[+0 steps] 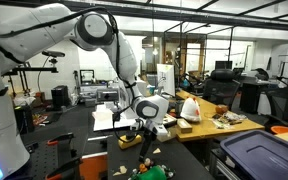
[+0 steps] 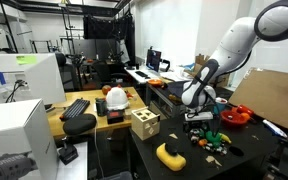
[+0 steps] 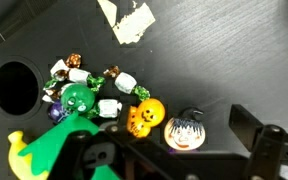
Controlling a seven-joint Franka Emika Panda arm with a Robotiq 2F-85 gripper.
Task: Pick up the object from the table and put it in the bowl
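Black tabletop point(image 3: 234, 60), small toys point(image 3: 144, 117) beside a round dark hole point(image 3: 16, 87); tool point(image 3: 162, 150) wide apart, empty.

An orange ball point(image 3: 144, 117) printed with a black pumpkin face is seen between the black jaws, beside a white ball point(image 3: 187, 130) painted with black hair and a face. Beyond the jaws, green-and-white wrapped sweets point(image 3: 108, 107) and a white paper scrap point(image 3: 127, 20) are shown on the black table point(image 3: 234, 50).
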